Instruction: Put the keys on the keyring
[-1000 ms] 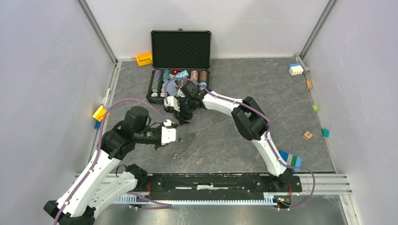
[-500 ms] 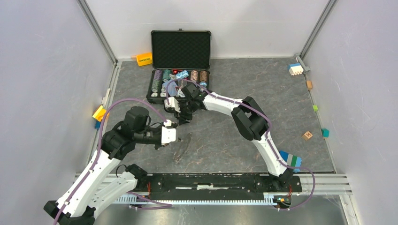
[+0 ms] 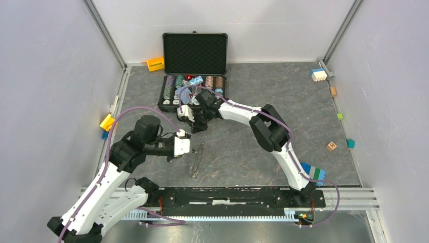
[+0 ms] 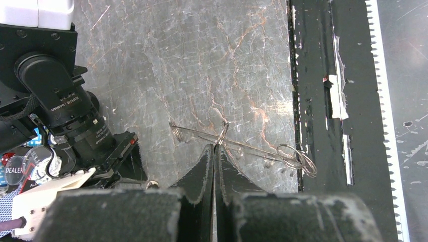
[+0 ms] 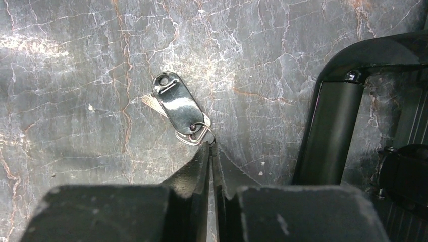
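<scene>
Keys (image 5: 177, 106), pinched in right gripper (image 5: 211, 147), beside poker-chip case (image 3: 194, 53); keyring (image 4: 252, 147), pinched in left gripper (image 4: 214, 150), off case's near side.

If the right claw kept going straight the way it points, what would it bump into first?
The keys, lying right at the right claw's tips and seemingly already pinched there. Beyond them is only the table.
</scene>
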`<state>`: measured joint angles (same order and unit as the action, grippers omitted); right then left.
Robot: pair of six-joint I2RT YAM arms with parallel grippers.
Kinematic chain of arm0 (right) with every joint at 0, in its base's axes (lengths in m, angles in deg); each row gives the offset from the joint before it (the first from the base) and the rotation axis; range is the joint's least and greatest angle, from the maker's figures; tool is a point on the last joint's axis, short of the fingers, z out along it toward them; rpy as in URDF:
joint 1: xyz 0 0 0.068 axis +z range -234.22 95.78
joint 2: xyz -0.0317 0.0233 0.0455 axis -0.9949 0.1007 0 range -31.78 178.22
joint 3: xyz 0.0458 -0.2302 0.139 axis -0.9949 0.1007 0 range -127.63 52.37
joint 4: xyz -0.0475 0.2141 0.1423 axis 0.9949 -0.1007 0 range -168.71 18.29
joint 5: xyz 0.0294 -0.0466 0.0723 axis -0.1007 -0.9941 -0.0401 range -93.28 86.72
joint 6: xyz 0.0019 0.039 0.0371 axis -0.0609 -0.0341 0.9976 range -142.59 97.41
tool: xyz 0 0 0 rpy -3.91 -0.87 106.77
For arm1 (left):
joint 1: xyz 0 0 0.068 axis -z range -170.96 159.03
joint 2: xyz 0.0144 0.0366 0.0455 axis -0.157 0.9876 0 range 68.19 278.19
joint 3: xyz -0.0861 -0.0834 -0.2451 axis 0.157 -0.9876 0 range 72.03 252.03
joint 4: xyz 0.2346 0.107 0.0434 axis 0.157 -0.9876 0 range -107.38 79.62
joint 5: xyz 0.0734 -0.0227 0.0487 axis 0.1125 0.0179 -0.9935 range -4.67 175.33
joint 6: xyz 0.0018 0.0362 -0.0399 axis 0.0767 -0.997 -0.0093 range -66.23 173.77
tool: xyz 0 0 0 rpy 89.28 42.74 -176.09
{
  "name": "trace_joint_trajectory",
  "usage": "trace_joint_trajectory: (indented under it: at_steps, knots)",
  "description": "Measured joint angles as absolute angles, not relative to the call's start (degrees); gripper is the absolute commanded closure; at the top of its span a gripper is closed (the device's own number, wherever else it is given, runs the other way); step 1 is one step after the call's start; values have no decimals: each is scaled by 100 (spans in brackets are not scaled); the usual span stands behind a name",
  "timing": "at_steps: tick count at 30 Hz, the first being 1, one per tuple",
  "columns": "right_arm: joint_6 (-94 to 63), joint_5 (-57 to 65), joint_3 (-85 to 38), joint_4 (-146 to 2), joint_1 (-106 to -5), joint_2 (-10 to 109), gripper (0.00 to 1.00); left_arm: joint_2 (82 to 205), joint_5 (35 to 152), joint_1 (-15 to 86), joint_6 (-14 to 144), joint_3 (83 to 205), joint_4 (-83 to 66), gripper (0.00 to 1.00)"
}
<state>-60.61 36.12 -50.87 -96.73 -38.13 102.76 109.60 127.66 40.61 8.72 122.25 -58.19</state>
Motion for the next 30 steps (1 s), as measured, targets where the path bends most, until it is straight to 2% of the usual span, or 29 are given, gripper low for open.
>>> trace_joint_trajectory:
  at_steps: [3,18,20,23,27,30]
  knots:
    - [-6024,3612,-5085,-9692,-3811,10272,100,10960,12761,4061,872,12225,-5819,98]
    - [-5858,3573,-4827,-9697,-3815,9981,100,10938,12735,4061,872,12170,-5813,98]
    - [-5840,3564,-4827,-9697,-3815,9966,93,10938,12733,4061,872,12155,-5813,98]
    - [-5823,3533,-4829,-9699,-3815,9964,72,10938,12731,4061,872,12146,-5813,98]
    - [-5851,3481,-4858,-9721,-3818,9964,52,10938,12731,4061,872,12146,-5813,98]
    - [-5889,3461,-4976,-9793,-3818,9966,45,10938,12731,4061,872,12144,-5813,98]
